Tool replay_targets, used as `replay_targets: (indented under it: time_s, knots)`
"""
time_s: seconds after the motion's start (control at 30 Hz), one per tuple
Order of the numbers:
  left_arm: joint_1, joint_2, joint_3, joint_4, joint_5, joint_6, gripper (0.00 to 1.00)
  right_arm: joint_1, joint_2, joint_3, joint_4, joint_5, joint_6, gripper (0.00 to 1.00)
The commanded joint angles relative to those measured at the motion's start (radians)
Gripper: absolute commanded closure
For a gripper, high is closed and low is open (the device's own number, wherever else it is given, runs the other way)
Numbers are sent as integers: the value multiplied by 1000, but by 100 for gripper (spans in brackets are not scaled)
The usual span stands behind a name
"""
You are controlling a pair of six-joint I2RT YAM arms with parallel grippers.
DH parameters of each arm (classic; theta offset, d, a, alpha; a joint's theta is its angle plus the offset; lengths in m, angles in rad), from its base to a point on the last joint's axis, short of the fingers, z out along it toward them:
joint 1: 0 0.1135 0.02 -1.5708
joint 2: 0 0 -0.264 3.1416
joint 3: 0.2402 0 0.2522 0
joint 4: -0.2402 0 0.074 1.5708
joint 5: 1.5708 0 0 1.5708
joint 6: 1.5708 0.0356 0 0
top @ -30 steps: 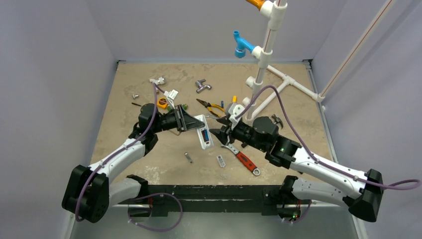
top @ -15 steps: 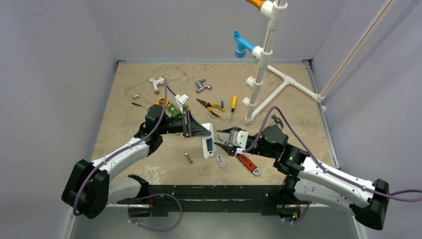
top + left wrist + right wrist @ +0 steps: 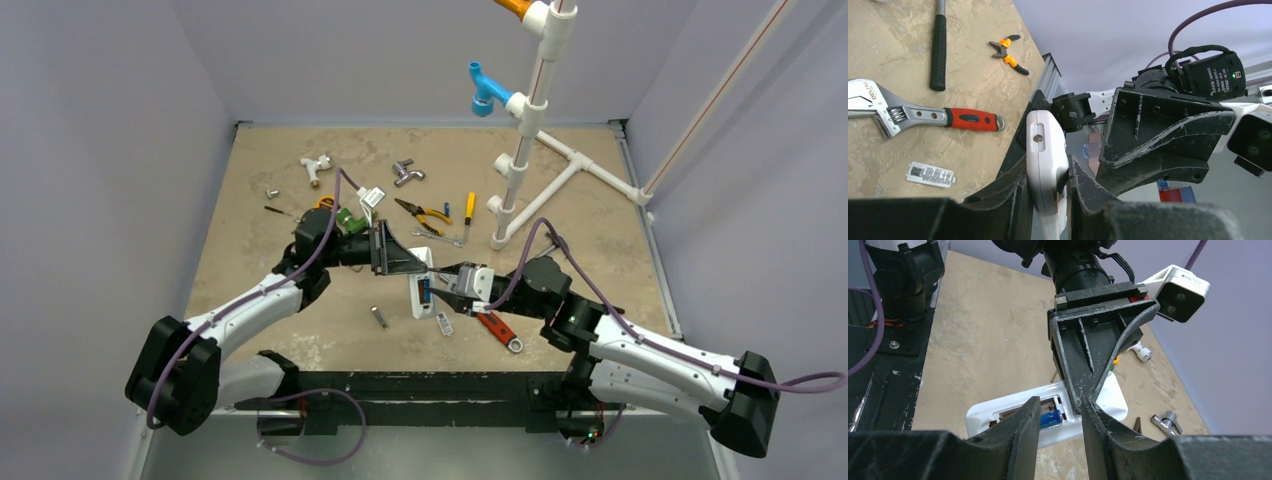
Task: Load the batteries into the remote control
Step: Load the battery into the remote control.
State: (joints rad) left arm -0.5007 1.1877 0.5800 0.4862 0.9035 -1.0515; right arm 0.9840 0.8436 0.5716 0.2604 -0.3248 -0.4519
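My left gripper [image 3: 420, 268] is shut on the white remote control [image 3: 421, 298] and holds it above the table with its open back toward the right arm. In the left wrist view the remote [image 3: 1047, 150] stands edge-on between my fingers [image 3: 1048, 167]. In the right wrist view the remote [image 3: 998, 412] shows its battery recess, with one blue battery [image 3: 1050, 419] lying in it. My right gripper [image 3: 1060, 404] is open and empty just in front of the recess; it also shows in the top view [image 3: 441, 283]. Another blue battery lies on the table between the pliers and the yellow screwdriver.
A red-handled wrench [image 3: 497, 328] and a small labelled silvery piece [image 3: 444, 323] lie on the table under the right gripper. A small metal piece [image 3: 379, 317] lies near the front. Pliers [image 3: 422, 213], a yellow screwdriver [image 3: 468, 208] and a white pipe frame [image 3: 520, 150] are further back.
My left gripper has carried the remote a little right and toward the front. My right gripper has swung round and closed in on the remote's open back.
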Motion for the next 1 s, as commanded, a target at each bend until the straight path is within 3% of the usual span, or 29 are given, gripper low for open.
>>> replay_targets:
  time_s: [0.0,0.97]
  knots:
    - [-8,6,52,63,21,24,100,4,12,-8,85,7,14,67]
    - [-20,27,57,95,22,6,100,4,54,0,-21,3,-69,74]
